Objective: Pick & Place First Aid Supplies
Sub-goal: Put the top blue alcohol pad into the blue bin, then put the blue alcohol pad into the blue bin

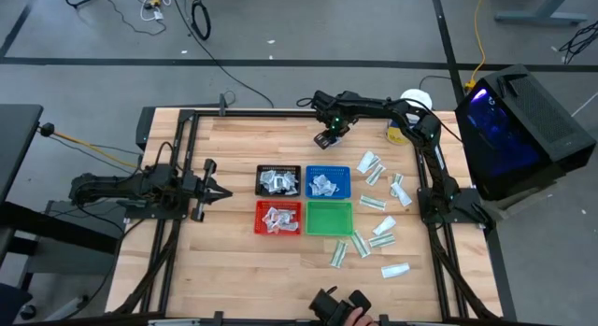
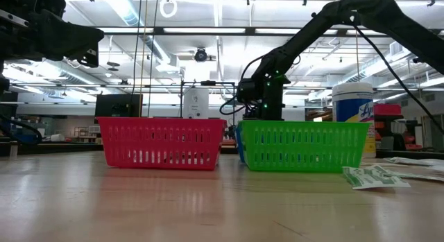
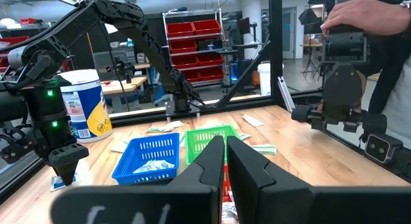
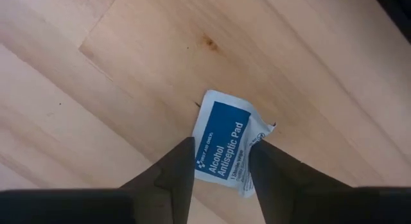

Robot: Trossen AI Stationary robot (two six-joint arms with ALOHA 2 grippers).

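A small white packet with a blue label (image 4: 221, 137) lies flat on the wood near the table's far edge. My right gripper (image 4: 221, 169) points down on it, its fingers closed against the packet's two sides; in the high view it stands beyond the blue tray (image 1: 324, 139). More white-and-green packets (image 1: 374, 200) lie scattered on the table's right part. At the table's left, my left gripper (image 1: 220, 191) hangs level and shut, touching nothing. My right gripper pinches the packet between its two fingers (image 4: 176, 169), one on each long side edge (image 4: 200, 153), near the packet's near end. The fingers come from above, pointing down. The packet lies on the table, and its edge by one finger (image 4: 262, 129) is crumpled.
Four mesh trays stand mid-table: black (image 1: 278, 180), blue (image 1: 328, 181), red (image 1: 278, 217), green (image 1: 329, 217); the first three hold packets. A white jar (image 1: 411, 106) stands at the far right. A person's hand (image 1: 350, 317) shows at the near edge.
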